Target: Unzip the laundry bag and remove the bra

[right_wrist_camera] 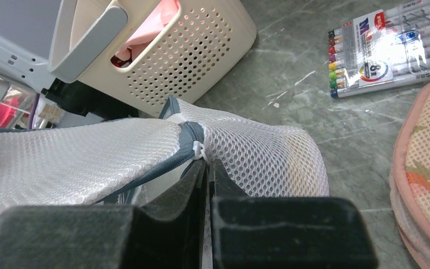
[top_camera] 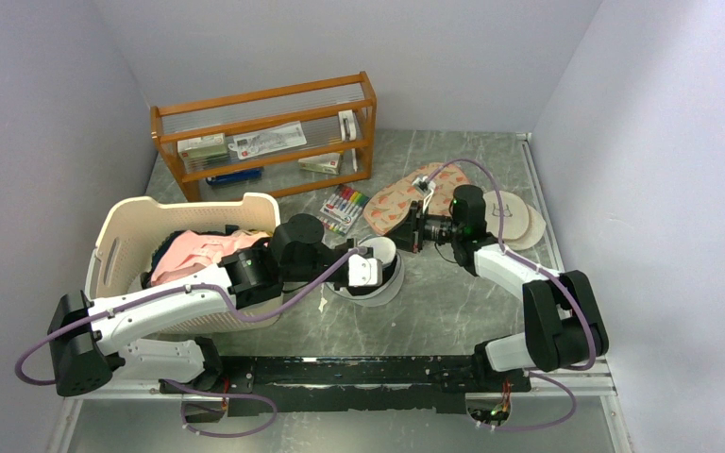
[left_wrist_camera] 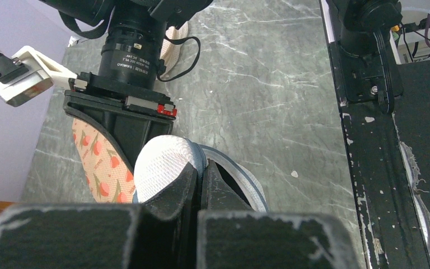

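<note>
Laundry bag (top_camera: 378, 276), a round white mesh pouch with a grey zipper band around its rim, sits near the middle of the grey marbled counter (top_camera: 463, 307), just right of the cream perforated plastic basket (top_camera: 118, 247). Both arms reach in to it from opposite sides.

The left claw (left_wrist_camera: 202, 171) is clenched, its black fingers pressed together on the edge of the laundry bag, where white mesh bulges on one side of the tips and the grey band curves away on the other. The right claw (right_wrist_camera: 208, 166) is also clenched, pinching the pouch at the grey zipper seam, right below a small white tab (right_wrist_camera: 200, 149). Mesh is stretched taut to either side of its fingers. Whether the zipper has opened at all I cannot tell.

A pink garment (top_camera: 203, 253) lies heaped in the basket. Behind the pouch lie a clear pack of coloured marker pens (top_camera: 345, 206) and salmon patterned oval pads (top_camera: 398, 203), with flat cream discs (top_camera: 521, 225) further right. An orange wooden shelf rack (top_camera: 264, 132) stands at the back of the counter.
</note>
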Controlling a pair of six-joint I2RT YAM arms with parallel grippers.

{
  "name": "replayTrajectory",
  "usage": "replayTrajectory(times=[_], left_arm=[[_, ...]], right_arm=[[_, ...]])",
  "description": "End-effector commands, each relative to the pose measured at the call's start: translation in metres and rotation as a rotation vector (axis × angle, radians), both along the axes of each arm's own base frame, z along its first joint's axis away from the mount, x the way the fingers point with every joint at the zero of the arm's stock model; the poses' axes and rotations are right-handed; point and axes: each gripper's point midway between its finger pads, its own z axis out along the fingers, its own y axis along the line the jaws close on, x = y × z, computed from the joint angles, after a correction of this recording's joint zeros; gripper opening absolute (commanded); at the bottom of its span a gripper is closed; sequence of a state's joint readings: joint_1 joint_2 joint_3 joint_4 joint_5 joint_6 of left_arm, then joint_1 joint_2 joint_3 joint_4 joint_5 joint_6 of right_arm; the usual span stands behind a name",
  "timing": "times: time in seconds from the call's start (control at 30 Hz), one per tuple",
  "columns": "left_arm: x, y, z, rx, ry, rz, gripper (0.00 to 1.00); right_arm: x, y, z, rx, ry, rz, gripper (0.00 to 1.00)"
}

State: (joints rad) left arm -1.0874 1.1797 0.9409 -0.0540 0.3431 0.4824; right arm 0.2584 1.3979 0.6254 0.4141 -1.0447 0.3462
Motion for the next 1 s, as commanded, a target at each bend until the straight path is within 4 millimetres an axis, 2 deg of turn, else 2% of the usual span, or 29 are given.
replayTrajectory(times=[0.0, 0.1, 0.27, 0.43, 0.6, 0.67, 0.73, 0.87, 0.97], left_arm=[[-0.024, -0.01, 0.044, -0.143, -0.038, -0.12, 0.07], [-0.002, -0.01, 0.045, -0.143, -0.022, 0.015, 0.07], [0.034, -0.005, 0.038, -0.094, -0.009, 0.221, 0.07], [0.05, 0.0, 0.038, -0.107, 0.003, 0.323, 0.07], [0.067, 0.005, 0.033, -0.08, 0.009, 0.425, 0.07], [0.073, 0.008, 0.035, -0.078, 0.017, 0.465, 0.07], [0.082, 0.014, 0.042, -0.109, 0.076, 0.566, 0.07], [0.089, 0.032, 0.046, -0.086, 0.291, 0.768, 0.07], [0.083, 0.038, 0.054, -0.123, 0.45, 0.849, 0.07]], right_arm=[[0.031, -0.006, -0.001, -0.059, -0.031, -0.116, 0.04], [0.039, -0.018, -0.006, -0.133, 0.071, -0.24, 0.1], [0.033, -0.052, -0.015, -0.283, 0.167, -0.422, 0.36], [0.018, -0.096, -0.027, -0.46, 0.236, -0.606, 0.65], [0.002, -0.116, -0.019, -0.501, 0.262, -0.71, 0.87], [-0.001, -0.119, -0.008, -0.472, 0.243, -0.739, 0.93], [-0.003, -0.115, 0.0, -0.424, 0.248, -0.75, 0.94], [-0.016, -0.083, 0.015, -0.278, 0.322, -0.656, 0.97], [-0.019, -0.074, 0.012, -0.283, 0.326, -0.658, 0.98]])
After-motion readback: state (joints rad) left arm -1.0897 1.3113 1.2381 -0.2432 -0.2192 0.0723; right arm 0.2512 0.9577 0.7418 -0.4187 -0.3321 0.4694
